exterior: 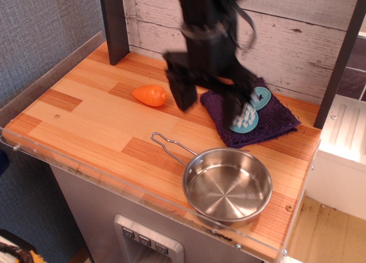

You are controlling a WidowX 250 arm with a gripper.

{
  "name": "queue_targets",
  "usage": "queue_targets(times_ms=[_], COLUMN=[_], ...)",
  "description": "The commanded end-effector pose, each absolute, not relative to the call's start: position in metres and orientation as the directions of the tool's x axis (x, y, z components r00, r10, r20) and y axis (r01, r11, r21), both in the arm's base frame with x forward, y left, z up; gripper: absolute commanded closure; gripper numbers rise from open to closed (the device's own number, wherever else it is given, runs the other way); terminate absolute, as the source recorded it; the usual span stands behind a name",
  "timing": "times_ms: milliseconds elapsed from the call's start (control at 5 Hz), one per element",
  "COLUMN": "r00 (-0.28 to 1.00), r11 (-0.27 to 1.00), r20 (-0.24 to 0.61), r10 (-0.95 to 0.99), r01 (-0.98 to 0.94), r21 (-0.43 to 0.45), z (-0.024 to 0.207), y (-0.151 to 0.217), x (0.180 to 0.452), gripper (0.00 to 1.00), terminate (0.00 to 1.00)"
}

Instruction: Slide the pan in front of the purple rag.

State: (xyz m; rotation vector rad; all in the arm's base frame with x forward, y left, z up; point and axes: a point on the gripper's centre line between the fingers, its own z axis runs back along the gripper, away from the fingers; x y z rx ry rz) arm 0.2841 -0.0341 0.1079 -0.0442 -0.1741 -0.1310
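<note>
**— Where is your gripper, and what is it doing?**

My black two-fingered gripper [209,103] hangs in the air above the back half of the butcher-block wooden counter [86,120], and it shows blurred. One finger points down near the orange carrot-shaped toy [150,95]; the other points down over the dark purple fluffy terry rag [251,117]. The fingers are spread wide apart with nothing between them, so I am holding nothing.

**— And the pan?**

The small round shiny stainless-steel pan [227,186] sits flat near the front right edge of the counter. Its thin looped wire handle [168,146] points back and to the left. I am well clear of it, not touching it.

**— How does it lie against the rag?**

The rag lies behind it, toward the white plank wall [297,34], with a teal bristled brush [246,119] on top. The pan's far rim is just beside the rag's front edge, and the pan is directly on the near side of it.

**— So which step are you on?**

I judge the slide to be finished. The pan looks to be in front of the rag already, and I am free of it.

**— What does the next move call for?**

Little, I think. I should stay high enough to clear the brush, the rag and the carrot toy, and not come down on the wire handle, since a nudge there could turn the pan out of place.
</note>
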Motion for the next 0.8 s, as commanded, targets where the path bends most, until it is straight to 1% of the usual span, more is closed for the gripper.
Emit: queue_targets(times_ms=[0, 200, 400, 600], r00=[0.968, 0.974, 0.987, 0.987], r11=[0.983, 0.99, 0.993, 0.993], r20=[0.179, 0.184, 0.109, 0.109], r10=[-0.175, -0.13, -0.115, -0.115], r01=[0.164, 0.118, 0.118, 0.118], r21=[0.077, 0.073, -0.025, -0.025], z=[0.12, 0.118, 0.113, 0.113], y=[0.013, 0.02, 0.028, 0.028], x=[0.306, 0.3, 0.297, 0.297], gripper=[0.0, 0.0, 0.0, 0.0], terminate=[0.0, 0.0, 0.0, 1.0])
